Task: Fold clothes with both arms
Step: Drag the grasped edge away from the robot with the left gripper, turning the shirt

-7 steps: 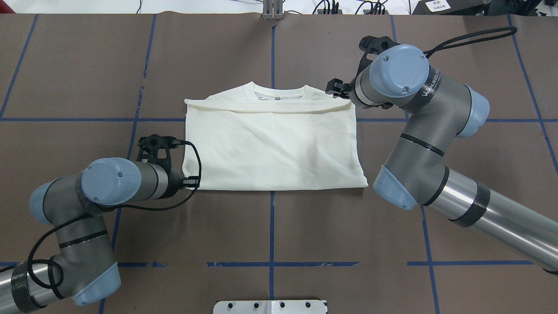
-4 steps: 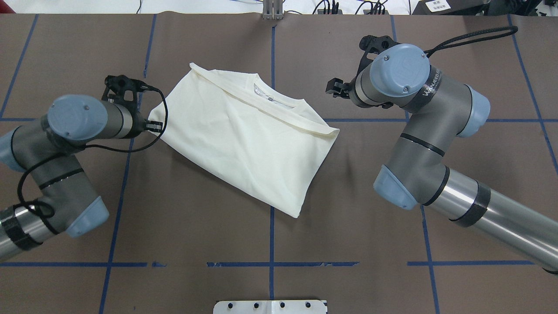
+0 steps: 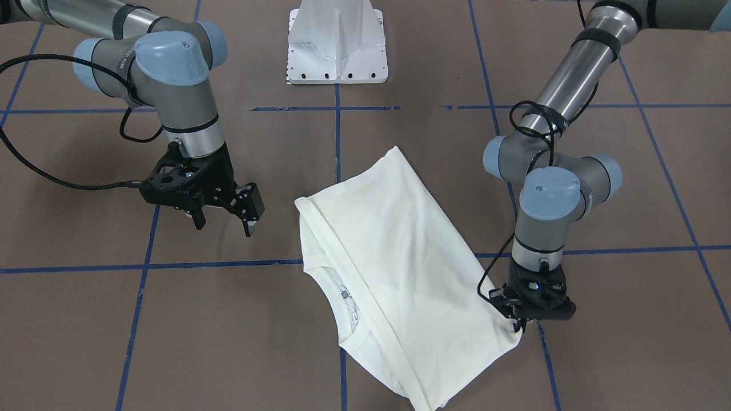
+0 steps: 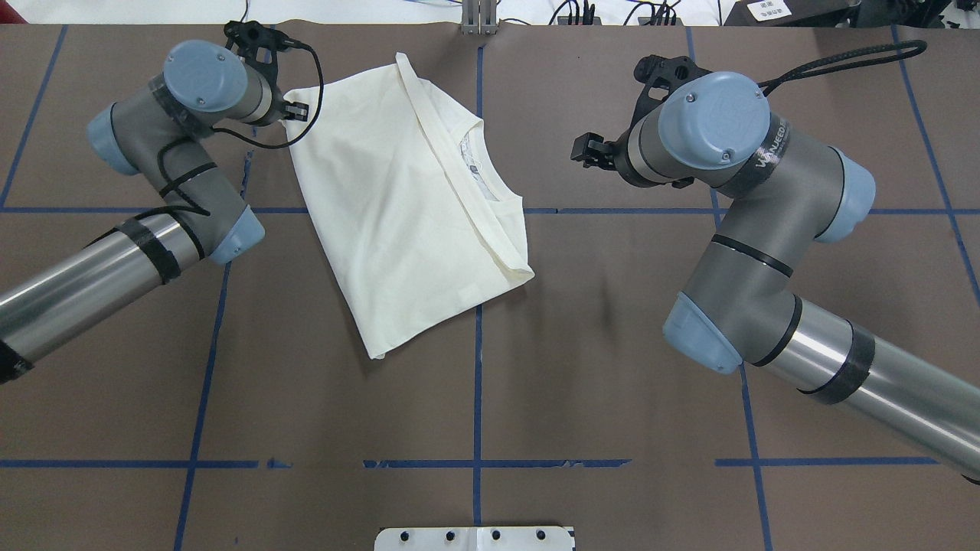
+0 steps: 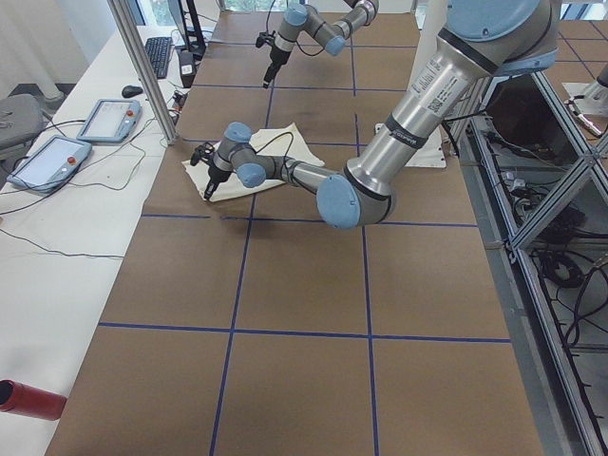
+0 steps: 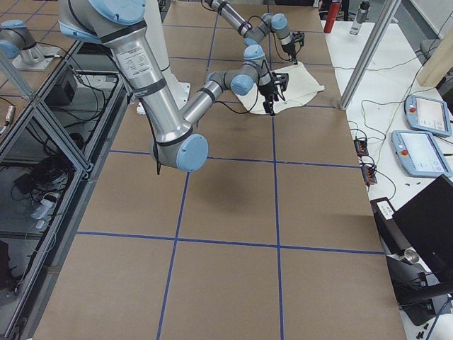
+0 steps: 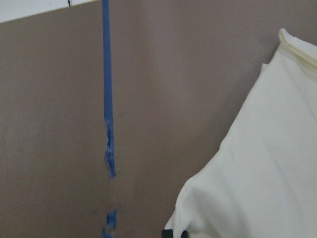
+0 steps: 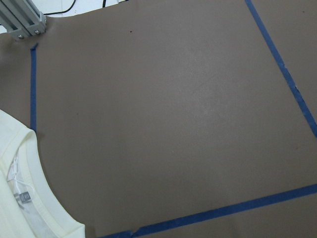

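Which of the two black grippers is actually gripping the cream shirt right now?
The left black two-finger gripper, pinched on a corner of the folded cream shirt; the right black gripper hangs open, clear of the cloth.

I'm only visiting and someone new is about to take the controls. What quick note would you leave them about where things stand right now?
Left gripper: shut on one corner of the T-shirt, low at the table.
Right gripper: open and empty, hovering off the shirt's opposite side, touching nothing.
T-shirt: folded into a panel, plain side up with the neckline showing. It lies askew to the blue tape lines.
Done: the first folds; no sleeves stick out.
Left: probably square the shirt up, have the right gripper take a corner, then finish folding with both arms.
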You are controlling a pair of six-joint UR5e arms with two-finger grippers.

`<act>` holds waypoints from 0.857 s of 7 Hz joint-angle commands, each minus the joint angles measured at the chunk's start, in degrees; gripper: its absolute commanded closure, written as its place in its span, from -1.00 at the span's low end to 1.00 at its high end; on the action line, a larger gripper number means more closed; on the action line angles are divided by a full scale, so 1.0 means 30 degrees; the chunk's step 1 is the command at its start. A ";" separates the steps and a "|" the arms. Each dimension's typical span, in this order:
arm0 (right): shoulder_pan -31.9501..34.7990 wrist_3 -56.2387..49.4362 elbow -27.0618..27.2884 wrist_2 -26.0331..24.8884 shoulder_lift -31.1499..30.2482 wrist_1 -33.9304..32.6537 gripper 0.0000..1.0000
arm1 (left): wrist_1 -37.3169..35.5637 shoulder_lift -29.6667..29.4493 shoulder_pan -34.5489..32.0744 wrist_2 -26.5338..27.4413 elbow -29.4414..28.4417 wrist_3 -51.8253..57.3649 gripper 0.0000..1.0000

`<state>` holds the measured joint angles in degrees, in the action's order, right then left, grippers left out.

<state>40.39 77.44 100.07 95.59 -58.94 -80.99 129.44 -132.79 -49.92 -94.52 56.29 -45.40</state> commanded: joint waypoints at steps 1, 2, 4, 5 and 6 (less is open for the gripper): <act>-0.0218 0.0112 0.0276 -0.0017 -0.0070 -0.0015 -1.00 | 0.1408 -0.0420 -0.0468 -0.0131 -0.0958 0.1644 -0.98; -0.0423 0.0345 0.0101 -0.0018 0.0105 0.0101 -1.00 | 0.2024 0.0803 -0.0527 -0.0771 0.1108 0.1889 -1.00; -0.1125 0.2883 -0.1846 -0.0163 0.2081 0.0132 -0.86 | 0.1972 0.3029 -0.0674 -0.3875 0.5293 0.1369 -1.00; -0.1389 0.4114 -0.4329 -0.0251 0.4158 0.0161 -0.60 | 0.1884 0.4724 -0.0355 -0.3999 0.8247 0.0233 -1.00; -0.1711 0.4214 -0.5775 -0.0629 0.5165 0.0451 -0.52 | 0.1912 0.5466 -0.0236 -0.5363 0.9466 -0.0910 -1.00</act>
<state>36.43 88.09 89.19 94.72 -48.44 -80.36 135.19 -120.38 -51.20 -106.79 77.82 -44.19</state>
